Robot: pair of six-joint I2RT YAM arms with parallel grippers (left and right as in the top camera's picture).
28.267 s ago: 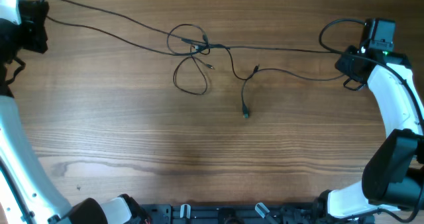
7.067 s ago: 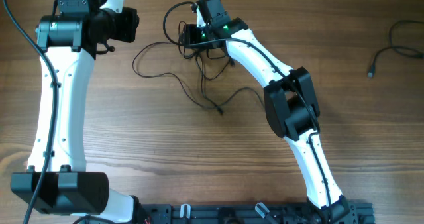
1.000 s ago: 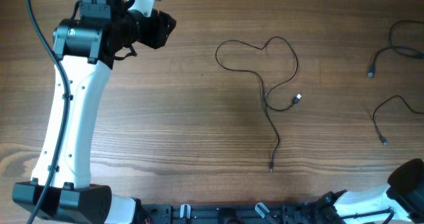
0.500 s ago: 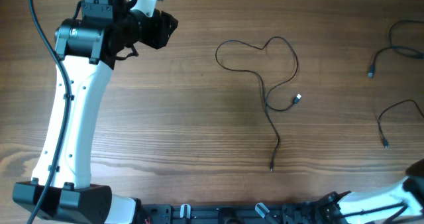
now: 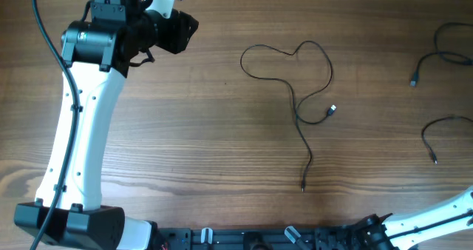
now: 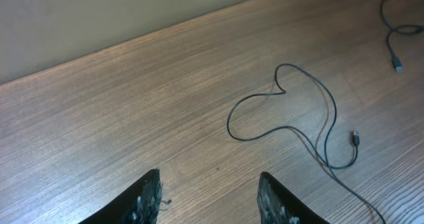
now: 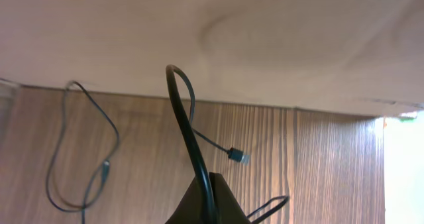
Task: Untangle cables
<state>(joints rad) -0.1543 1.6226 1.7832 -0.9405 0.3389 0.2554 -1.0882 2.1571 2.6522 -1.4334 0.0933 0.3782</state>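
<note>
The right claw [image 7: 209,197] pinches one thin cable [image 7: 191,134] and holds it up at the right side, probably to lay it down apart from the others. The left claw [image 6: 209,187], spread and empty, hovers far left. The looped cable [image 5: 296,106] lies mid-tabletop [image 5: 185,146].

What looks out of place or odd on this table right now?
Nothing is spilled or broken. The middle cable lies in a loose loop that crosses itself once. The oddest thing is that the right gripper is pinched shut on a second cable, which arcs up off the table instead of lying flat.
</note>
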